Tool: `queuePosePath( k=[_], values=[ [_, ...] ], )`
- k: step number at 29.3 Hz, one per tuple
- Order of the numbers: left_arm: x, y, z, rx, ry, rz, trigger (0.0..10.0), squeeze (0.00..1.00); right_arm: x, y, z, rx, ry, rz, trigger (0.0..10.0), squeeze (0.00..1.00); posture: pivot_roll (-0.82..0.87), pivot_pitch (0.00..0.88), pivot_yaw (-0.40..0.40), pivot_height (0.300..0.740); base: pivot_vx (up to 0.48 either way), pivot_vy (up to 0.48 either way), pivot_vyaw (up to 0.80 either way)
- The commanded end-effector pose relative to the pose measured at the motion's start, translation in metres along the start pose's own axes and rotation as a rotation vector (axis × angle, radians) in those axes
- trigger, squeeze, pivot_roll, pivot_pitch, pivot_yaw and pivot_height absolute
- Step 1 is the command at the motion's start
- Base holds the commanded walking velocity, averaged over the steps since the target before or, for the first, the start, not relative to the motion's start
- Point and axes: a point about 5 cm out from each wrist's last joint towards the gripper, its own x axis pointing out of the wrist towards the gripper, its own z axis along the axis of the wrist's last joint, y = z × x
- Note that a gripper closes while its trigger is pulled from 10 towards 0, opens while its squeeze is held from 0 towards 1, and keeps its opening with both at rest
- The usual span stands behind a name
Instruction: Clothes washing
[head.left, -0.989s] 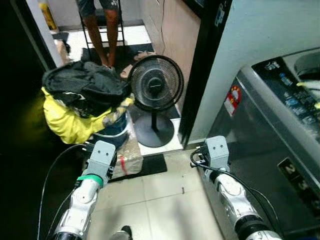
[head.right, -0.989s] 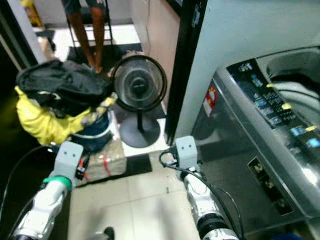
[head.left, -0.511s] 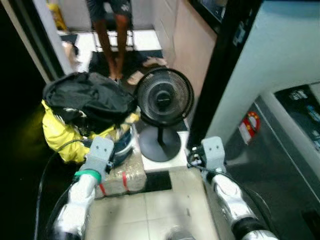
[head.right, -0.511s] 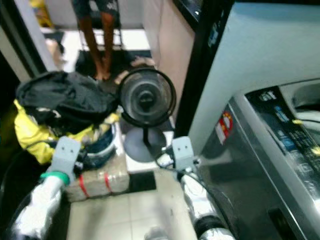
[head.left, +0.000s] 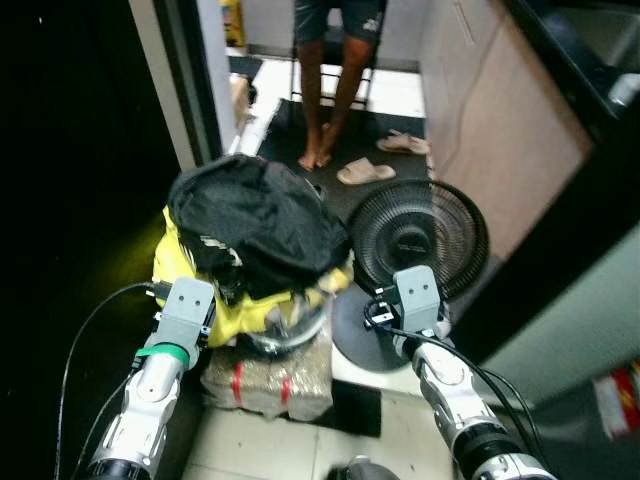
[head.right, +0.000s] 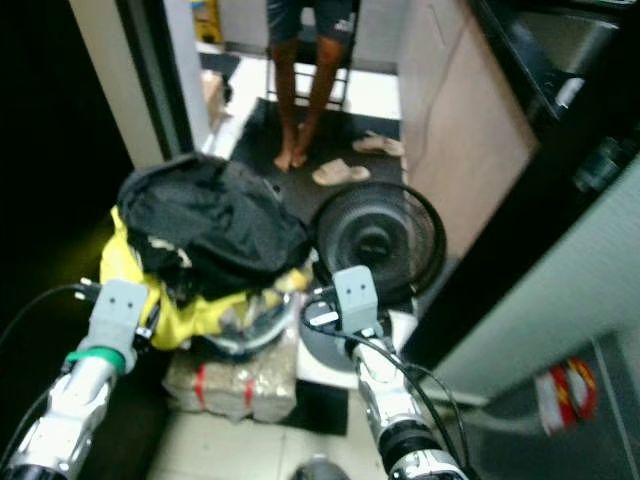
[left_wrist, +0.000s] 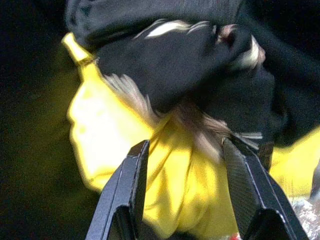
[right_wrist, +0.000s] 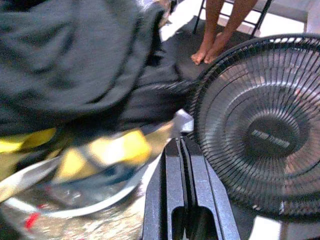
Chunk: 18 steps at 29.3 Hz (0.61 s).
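— What sits in front of you?
— At frame centre you have a heap of clothes (head.left: 250, 235) piled in a basin (head.left: 285, 335), which rests on a wrapped bundle (head.left: 270, 375) on the floor (head.left: 250, 450).
— And to the right?
— A standing fan (head.left: 418, 240) just beside the heap. Your right gripper (right_wrist: 184, 165) points between them.
— The other arm?
— Your left gripper (left_wrist: 185, 165), lower left, is close against the heap.
— Behind?
— A person's legs (head.left: 330, 95) at the upper centre, with sandals (head.left: 385, 160) to their right.
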Motion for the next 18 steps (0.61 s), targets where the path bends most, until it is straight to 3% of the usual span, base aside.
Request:
queuePosePath(
  k=[1,4,8,10,11,12,14,15,16,17,18],
  values=[
    [-0.001,-0.003,-0.002,0.014,0.008,-0.015,10.0,0.00,-0.002,-0.005,-0.003,0.009,0.008,-0.016,10.0,0.00,0.03,0.000,0.004,0.740,0.480,0.000,0.00],
    [-0.001,-0.003,-0.003,0.011,0.009,-0.013,10.0,0.00,-0.001,-0.005,0.001,0.020,-0.009,-0.019,10.0,0.00,0.03,0.000,0.002,0.740,0.346,0.000,0.00],
    [0.001,-0.001,0.001,-0.024,0.002,-0.012,10.0,0.00,0.003,-0.009,0.017,-0.011,-0.080,-0.018,10.0,0.00,0.03,0.000,0.003,0.740,0.000,0.000,0.00],
    [0.006,0.003,0.017,-0.084,-0.057,-0.018,10.0,0.00,0.011,-0.018,0.055,0.000,-0.239,-0.033,10.0,0.00,0.02,0.000,0.004,0.740,0.000,0.000,0.00],
    [0.006,0.003,0.017,-0.084,-0.057,-0.018,10.0,0.00,0.011,-0.018,0.055,0.000,-0.239,-0.033,10.0,0.00,0.02,0.000,0.004,0.740,0.000,0.000,0.00],
    [0.010,0.009,0.032,-0.068,-0.129,0.034,10.0,0.00,0.013,-0.021,0.078,-0.008,-0.335,-0.029,10.0,0.00,0.02,0.000,0.004,0.740,0.000,0.000,0.00],
    [0.010,0.009,0.032,-0.068,-0.129,0.034,10.0,0.00,0.013,-0.021,0.078,-0.008,-0.335,-0.029,10.0,0.00,0.02,0.000,0.004,0.740,0.000,0.000,0.00],
    [0.011,0.013,0.042,-0.054,-0.179,0.074,10.0,0.00,0.014,-0.022,0.092,-0.016,-0.393,-0.023,10.0,0.00,0.02,0.000,0.004,0.740,0.000,0.000,0.00],
    [0.011,0.013,0.042,-0.054,-0.179,0.074,10.0,0.00,0.014,-0.022,0.092,-0.016,-0.393,-0.023,10.0,0.00,0.02,0.000,0.004,0.740,0.000,0.000,0.00],
    [0.014,0.025,0.063,0.004,-0.269,0.195,10.0,0.00,0.015,-0.020,0.115,-0.035,-0.484,-0.012,10.0,0.00,0.02,0.000,0.003,0.740,0.000,0.000,0.00],
    [0.014,0.025,0.063,0.004,-0.269,0.195,10.0,0.00,0.015,-0.020,0.115,-0.035,-0.484,-0.012,10.0,0.00,0.02,0.000,0.003,0.740,0.000,0.000,0.00]
  ],
)
